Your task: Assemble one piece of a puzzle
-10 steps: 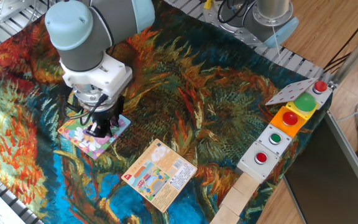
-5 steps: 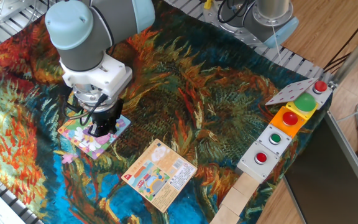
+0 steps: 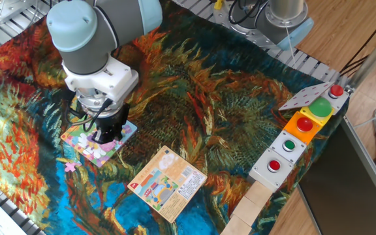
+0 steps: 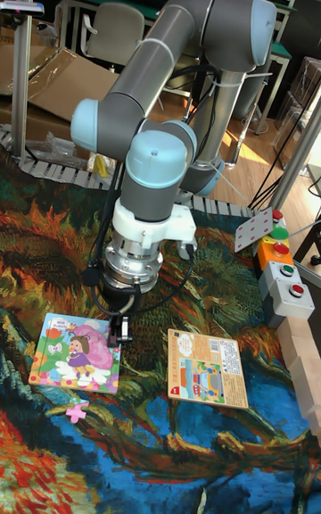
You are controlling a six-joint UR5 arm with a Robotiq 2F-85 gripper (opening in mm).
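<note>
Bright painted cloth (image 3: pixel 214 98) full of orange, blue and green swirls covers your table, and behind it in the tall view you can see chairs (image 4: pixel 107 32) and a green shelf.

Let the puzzle (image 3: pixel 80 140) (image 4: pixel 76 353) be your landmark. It is the flat square board with a light-blue edge and a cartoon girl in purple and pink. It lies flat on the cloth.

Your gripper (image 3: pixel 106 134) (image 4: pixel 119 328) points straight down at the puzzle's edge, on the side next to the card. In the fixed view its dark tip sits over the board. In the tall view the tip is at the board's upper corner, on that same side. You cannot tell if the fingers are apart or together, because the tip is dark and small. You cannot tell if it touches the board.

The piece (image 3: pixel 70 166) (image 4: pixel 77 409) is small and pink. It lies on the cloth just off the puzzle's near edge, close to the board but not in it. The gripper is not holding it.

Beside the puzzle, a little apart, lies the orange-peach card (image 3: pixel 168 183) (image 4: pixel 208 369), flat on the cloth.

Much farther from the puzzle, past the card, stands a box of buttons (image 3: pixel 299 134) (image 4: pixel 283 269) at the table's edge, with red and green buttons on top.
</note>
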